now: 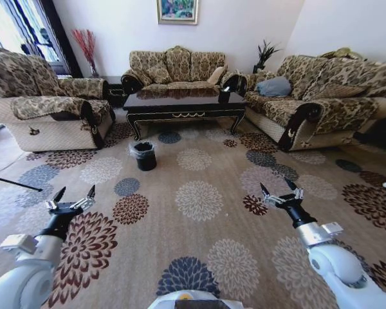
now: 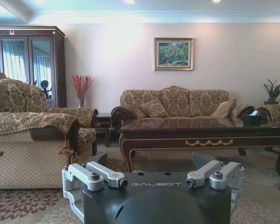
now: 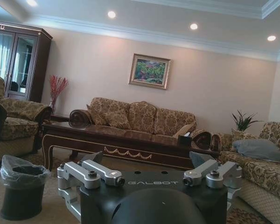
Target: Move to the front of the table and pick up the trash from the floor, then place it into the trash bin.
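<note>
The dark glossy table [image 1: 186,103] stands far ahead on the flower-patterned floor [image 1: 199,199], ringed by sofas. It also appears in the left wrist view [image 2: 200,131] and the right wrist view [image 3: 116,142]. The black trash bin [image 1: 144,155] with its clear liner sits on the carpet in front of the table's left end, and again as the trash bin [image 3: 21,186]. I cannot make out any trash on the carpet. My left gripper [image 1: 75,191] [image 2: 151,161] and right gripper [image 1: 278,188] [image 3: 147,157] hover well above the carpet, both open and empty.
A patterned armchair [image 1: 45,109] stands at the left, a sofa [image 1: 174,67] behind the table and a long sofa [image 1: 315,96] at the right. A black tissue box [image 1: 224,95] sits on the table's right end. A thin dark rod [image 1: 13,182] lies at the left.
</note>
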